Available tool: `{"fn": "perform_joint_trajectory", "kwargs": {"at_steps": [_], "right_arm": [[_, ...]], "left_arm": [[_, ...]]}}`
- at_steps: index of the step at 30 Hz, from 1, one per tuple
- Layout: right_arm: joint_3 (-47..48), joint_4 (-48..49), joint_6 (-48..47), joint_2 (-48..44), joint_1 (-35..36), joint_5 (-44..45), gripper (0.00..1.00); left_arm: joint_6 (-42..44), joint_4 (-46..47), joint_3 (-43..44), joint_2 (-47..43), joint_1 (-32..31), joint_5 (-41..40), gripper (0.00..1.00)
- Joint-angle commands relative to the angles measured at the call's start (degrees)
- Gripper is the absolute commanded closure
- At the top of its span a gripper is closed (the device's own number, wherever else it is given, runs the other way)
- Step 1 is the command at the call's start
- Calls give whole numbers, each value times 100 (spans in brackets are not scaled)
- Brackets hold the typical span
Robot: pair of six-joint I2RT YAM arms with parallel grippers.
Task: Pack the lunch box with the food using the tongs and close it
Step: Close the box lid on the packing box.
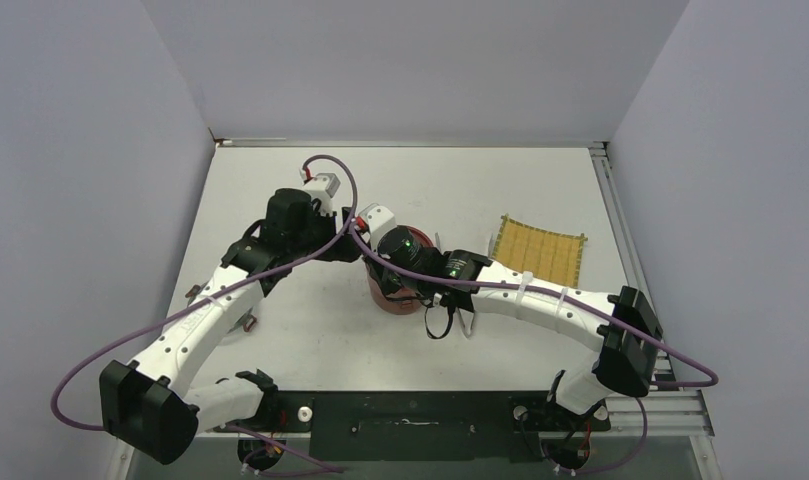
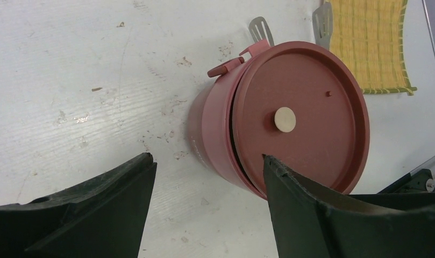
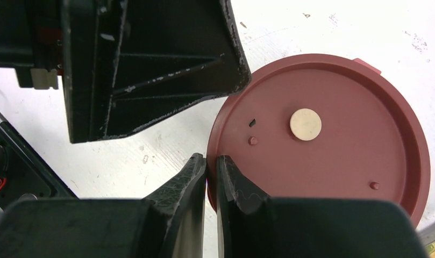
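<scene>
The dark-red lunch box (image 2: 218, 129) stands mid-table, also seen under the wrists in the top view (image 1: 395, 300). Its flat lid (image 3: 339, 161) with a cream disc lies on top, slightly askew, with a dark gap along one side. My right gripper (image 3: 211, 158) is shut on the lid's rim. My left gripper (image 2: 207, 158) is open beside the box, one finger (image 2: 312, 215) in front of the lid's edge. Two flat silver tips of the tongs (image 2: 261, 28) poke out behind the box. The food is hidden.
A yellow woven mat (image 1: 542, 250) lies to the right of the box, also in the left wrist view (image 2: 373, 43). Purple cables loop over both arms. The left gripper's finger (image 3: 150, 70) stands close to the lid's rim in the right wrist view.
</scene>
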Motion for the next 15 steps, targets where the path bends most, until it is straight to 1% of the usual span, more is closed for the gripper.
{"fn": "perform_joint_trajectory", "kwargs": {"at_steps": [1,5,9,15], "right_arm": [[290,-19,40,43,111,37,95],[329,-120,70,37,119,15,95],[381,-249,86,84,154,-50,95],[388,-337,69,180,174,-136,95]], "left_arm": [[42,388,-4,58,12,564,29],[-30,438,-15,186,12,874,32],[-84,333,42,438,12,1028,37],[-119,270,68,632,12,1051,47]]}}
